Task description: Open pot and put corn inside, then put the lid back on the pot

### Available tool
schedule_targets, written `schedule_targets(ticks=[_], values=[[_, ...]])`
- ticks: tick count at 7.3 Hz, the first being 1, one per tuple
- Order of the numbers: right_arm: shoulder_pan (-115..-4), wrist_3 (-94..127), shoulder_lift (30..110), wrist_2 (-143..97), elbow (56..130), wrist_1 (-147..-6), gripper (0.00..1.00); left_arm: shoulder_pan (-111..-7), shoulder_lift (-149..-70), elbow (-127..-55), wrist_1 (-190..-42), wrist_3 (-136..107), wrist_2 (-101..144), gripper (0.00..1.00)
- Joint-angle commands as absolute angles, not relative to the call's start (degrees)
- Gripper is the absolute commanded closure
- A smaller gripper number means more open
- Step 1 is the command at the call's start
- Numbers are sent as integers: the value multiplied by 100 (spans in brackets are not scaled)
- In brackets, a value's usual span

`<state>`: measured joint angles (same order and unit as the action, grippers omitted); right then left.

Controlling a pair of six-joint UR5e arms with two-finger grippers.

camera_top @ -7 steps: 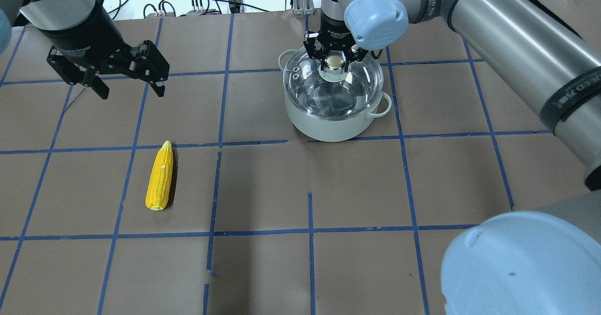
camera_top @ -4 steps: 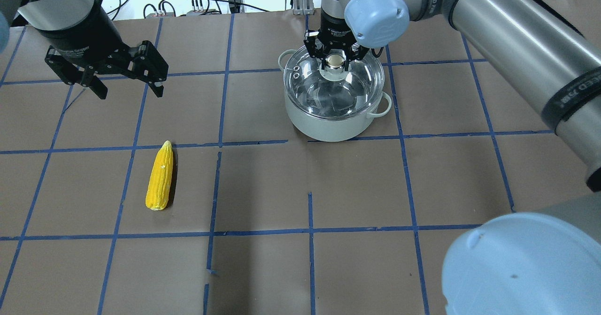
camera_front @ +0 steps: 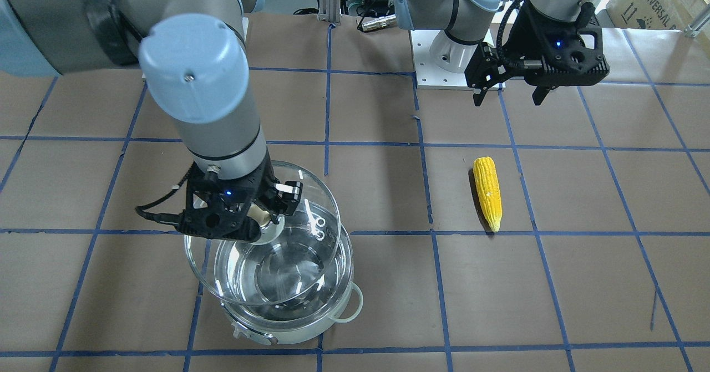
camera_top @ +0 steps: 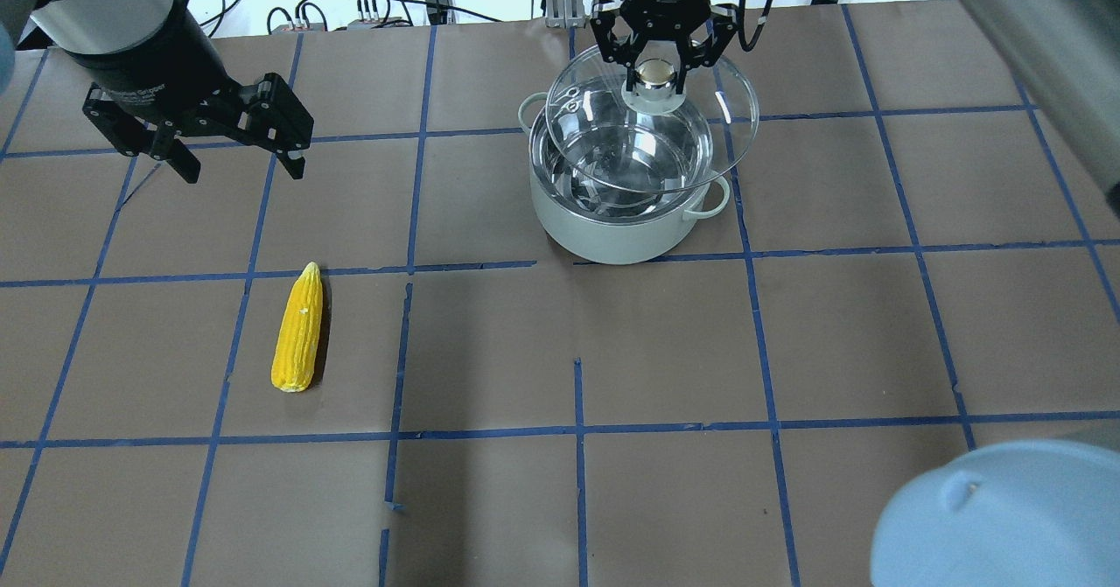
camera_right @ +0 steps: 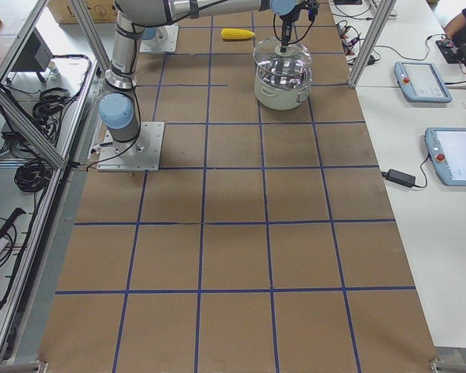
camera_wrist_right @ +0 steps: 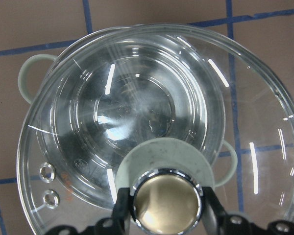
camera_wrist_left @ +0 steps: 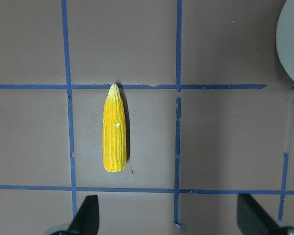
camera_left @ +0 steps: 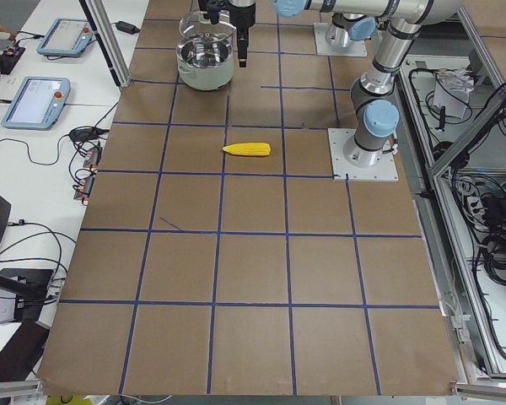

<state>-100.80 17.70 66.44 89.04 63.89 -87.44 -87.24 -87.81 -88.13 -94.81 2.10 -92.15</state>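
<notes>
The right gripper's fingers [camera_wrist_right: 118, 215] are clamped on either side of the lid's metallic knob [camera_wrist_right: 166, 203]. The clear glass lid [camera_top: 731, 123] hangs from them, above the stainless-steel pot [camera_top: 612, 233], tilted and off-centre, so that it only partly covers the mouth. Through the glass I see nothing in the pot but its shiny floor; it looks empty.

The left gripper's fingers [camera_wrist_left: 88, 213] are spread wide with nothing between them, hovering above the table [camera_top: 490, 351]. In the left wrist view the corn cob [camera_wrist_left: 114, 129] lies flat, ahead of the fingertips and nearer the left-hand finger of that view than the other. Its long axis runs across the line that joins the fingertips, the pointed end away from them. The left arm is plainly the nearer to the corn, and the pot lies well off to the side of both.
</notes>
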Motion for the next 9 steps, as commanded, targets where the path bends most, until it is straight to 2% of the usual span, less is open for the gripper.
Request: schedule_targets(ticks=[1, 3, 7, 9], values=[[-9521, 1059, 7231, 8912, 6363, -8141, 51, -8675, -8728, -9121, -9457, 542, -9246, 0], [-8985, 407, 7584, 8912, 6459, -7658, 52, -8195, -8849, -9709, -9090, 861, -9211, 0], [-8675, -43, 8549, 8886, 8231, -8348, 53, -7700, -9472, -11317, -6846, 1309, -9035, 0], [-8649, -88, 8604, 8895, 8420, -8552, 53, -7603, -10096, -11601, -5919, 1553, -9035, 0]])
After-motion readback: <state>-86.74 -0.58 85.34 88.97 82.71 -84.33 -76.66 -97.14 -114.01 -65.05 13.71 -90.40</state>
